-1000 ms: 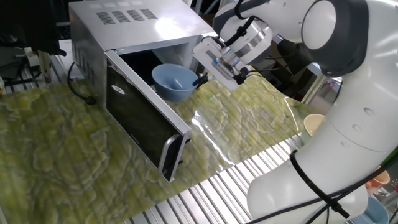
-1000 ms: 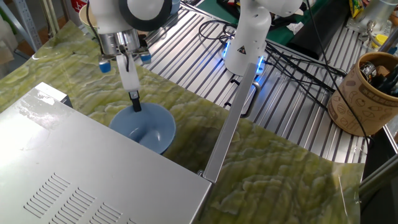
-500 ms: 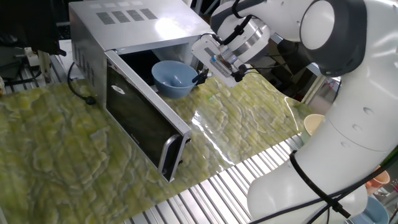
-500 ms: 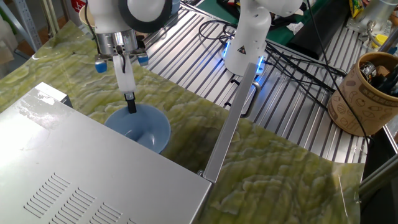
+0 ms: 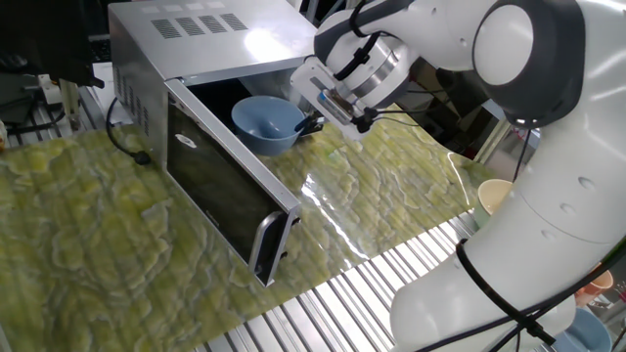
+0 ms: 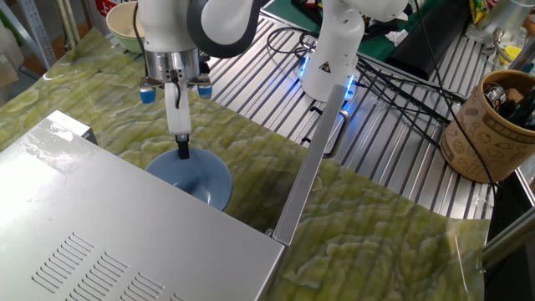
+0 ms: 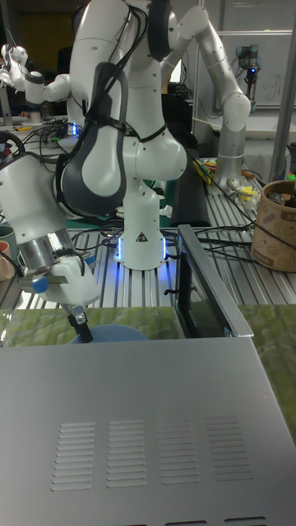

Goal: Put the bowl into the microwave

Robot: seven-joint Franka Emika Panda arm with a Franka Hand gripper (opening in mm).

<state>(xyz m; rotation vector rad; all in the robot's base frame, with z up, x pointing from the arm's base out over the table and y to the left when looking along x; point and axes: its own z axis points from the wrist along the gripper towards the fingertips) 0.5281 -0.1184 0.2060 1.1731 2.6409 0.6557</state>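
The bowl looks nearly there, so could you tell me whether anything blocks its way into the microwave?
Nothing visible does. The door is swung wide open, and the bowl, held at its rim by the tool, sits at the microwave opening with the dark cavity behind it.

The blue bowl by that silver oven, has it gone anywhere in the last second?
Yes. The hand, pinching the rim of the small glossy light-blue bowl, has carried it further into the open silver boxy microwave. The grip held throughout. The microwave and its open dark glass door stayed put.
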